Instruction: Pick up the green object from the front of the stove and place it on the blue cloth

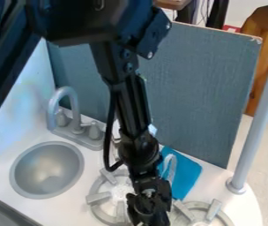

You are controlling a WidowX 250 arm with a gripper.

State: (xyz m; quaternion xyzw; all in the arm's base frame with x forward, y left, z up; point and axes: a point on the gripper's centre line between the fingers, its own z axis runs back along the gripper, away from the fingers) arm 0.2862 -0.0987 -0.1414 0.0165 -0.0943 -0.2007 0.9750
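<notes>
the flat blue piece (pixel 186 174), its long axis partly hidden, its right edge slanting from one to seven o'clock, lies at one o'clock from the gripper (pixel 149 217), whose state i cannot tell.

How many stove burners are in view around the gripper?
2. The left burner is picture-left of the gripper, partly behind the arm; the right burner is at the bottom edge, cut off. Anything beyond that edge is hidden.

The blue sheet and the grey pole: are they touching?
Apart. The camera view shows a strip of white counter between the blue sheet and the grey pole.
</notes>
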